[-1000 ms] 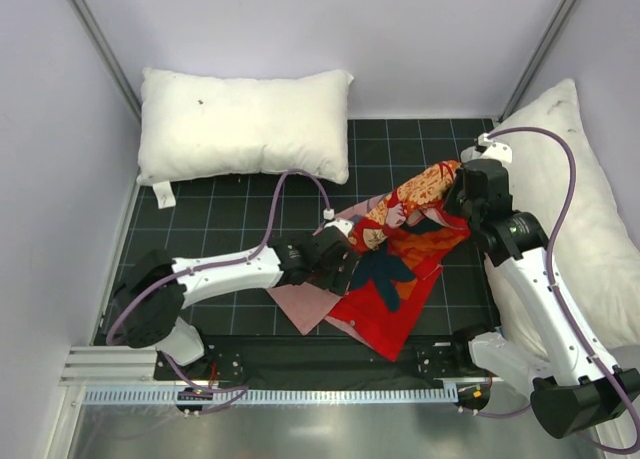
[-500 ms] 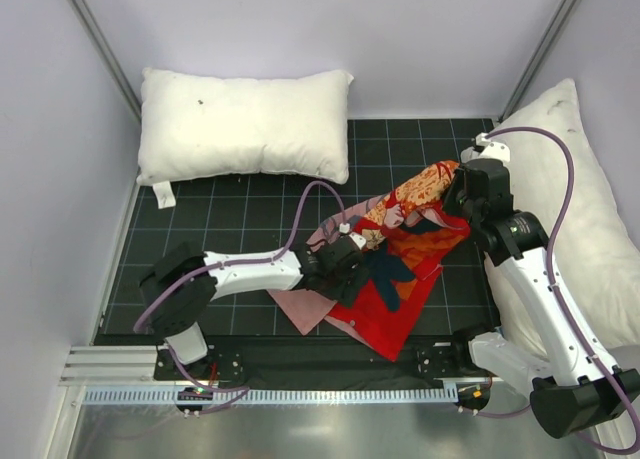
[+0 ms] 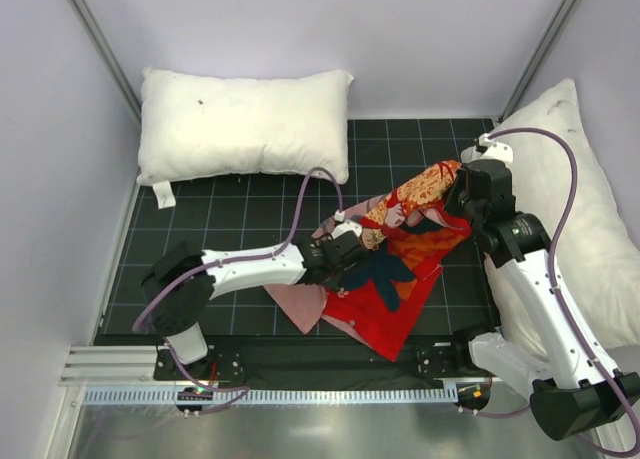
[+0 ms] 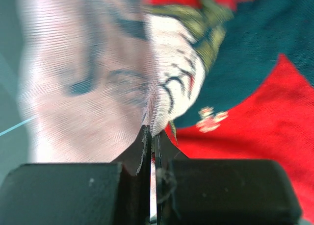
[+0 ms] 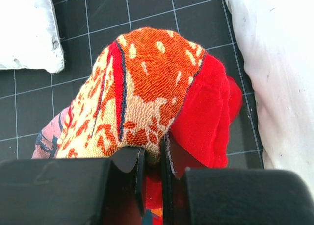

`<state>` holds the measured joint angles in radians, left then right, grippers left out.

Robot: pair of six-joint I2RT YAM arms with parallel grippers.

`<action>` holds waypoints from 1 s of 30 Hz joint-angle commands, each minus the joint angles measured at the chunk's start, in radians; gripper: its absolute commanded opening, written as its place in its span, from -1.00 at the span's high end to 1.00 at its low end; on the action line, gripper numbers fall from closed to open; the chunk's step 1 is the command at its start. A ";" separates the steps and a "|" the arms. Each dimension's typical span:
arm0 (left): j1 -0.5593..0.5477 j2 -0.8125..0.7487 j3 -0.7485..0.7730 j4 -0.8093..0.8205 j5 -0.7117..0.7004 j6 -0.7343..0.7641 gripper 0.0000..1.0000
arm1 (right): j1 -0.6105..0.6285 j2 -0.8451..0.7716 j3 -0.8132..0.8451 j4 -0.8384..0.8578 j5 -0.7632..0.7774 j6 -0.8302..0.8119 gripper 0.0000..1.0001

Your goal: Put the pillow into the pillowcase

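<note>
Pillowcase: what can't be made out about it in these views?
- Mouth of the pillowcase: top view, its own folds hide it.
- Layers pinched by the left tool: left wrist view, fabric blurred against the lens.
- Fabric inside the right tool: right wrist view, the tool itself covers it.

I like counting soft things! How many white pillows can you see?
2. The pillow lies at the back left; the larger pillow lies along the right side.

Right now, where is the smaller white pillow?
In the top view, the pillow lies at the far left of the mat by the back wall, apart from the red pillowcase in the middle.
</note>
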<state>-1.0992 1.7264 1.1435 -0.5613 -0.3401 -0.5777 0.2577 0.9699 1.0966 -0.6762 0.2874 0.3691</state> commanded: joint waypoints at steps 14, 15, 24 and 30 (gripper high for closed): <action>0.084 -0.730 0.393 -0.605 -0.577 -0.070 0.99 | -0.014 -0.227 0.347 -0.147 -0.079 0.053 0.92; 0.084 -0.757 0.439 -0.595 -0.561 -0.029 1.00 | -0.014 -0.249 0.379 -0.154 -0.085 0.053 0.92; 0.084 -0.861 0.683 -0.589 -0.533 0.134 0.99 | -0.015 -0.372 0.375 -0.169 -0.175 0.062 0.92; 0.084 -0.820 0.601 -0.580 -0.472 0.134 0.99 | -0.014 -0.369 0.236 -0.250 -0.185 0.082 0.92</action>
<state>-1.0264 0.8867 1.7924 -1.1187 -0.7589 -0.4881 0.2531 0.5957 1.4048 -0.8993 0.0269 0.4282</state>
